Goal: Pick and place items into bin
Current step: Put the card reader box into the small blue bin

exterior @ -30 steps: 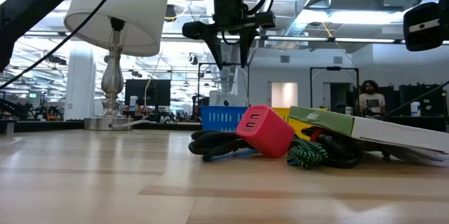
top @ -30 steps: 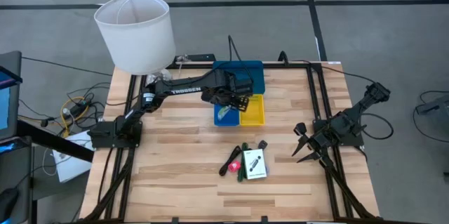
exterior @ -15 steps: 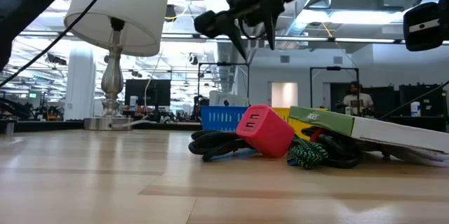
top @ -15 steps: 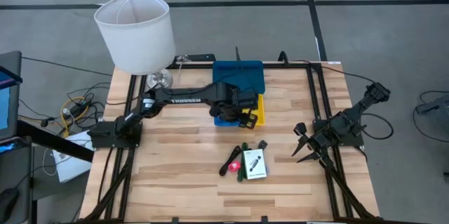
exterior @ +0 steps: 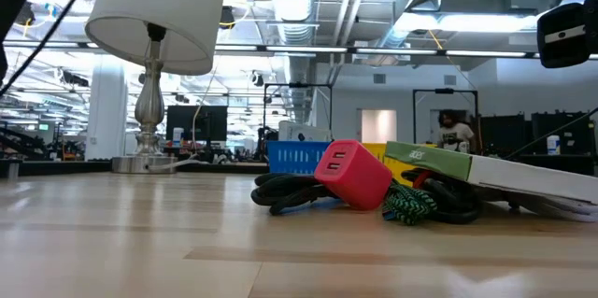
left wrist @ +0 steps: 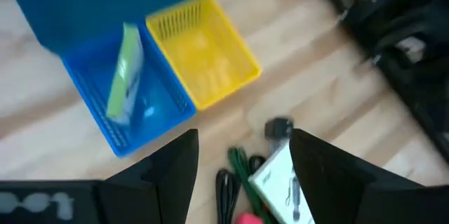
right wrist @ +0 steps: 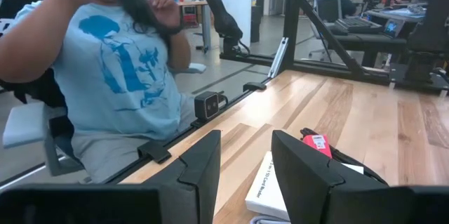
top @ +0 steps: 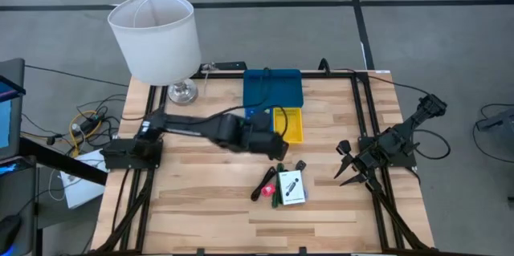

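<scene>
With its fingers apart and empty, the left gripper [left wrist: 242,171] hangs between the bin [top: 273,89] and the clustered items [top: 283,184], so a careless descent could snag the cables.

Little can be read at this moment. In the low view, the green edge of a flat box [exterior: 439,159] lying on the pile of items carries small pale lettering that looks like "acer", though it is too small to be sure. The white card [top: 292,187] near the counter's middle has black print that cannot be made out. In the left wrist view, pale characters on the dark arm [left wrist: 35,201] are too blurred to read.
</scene>
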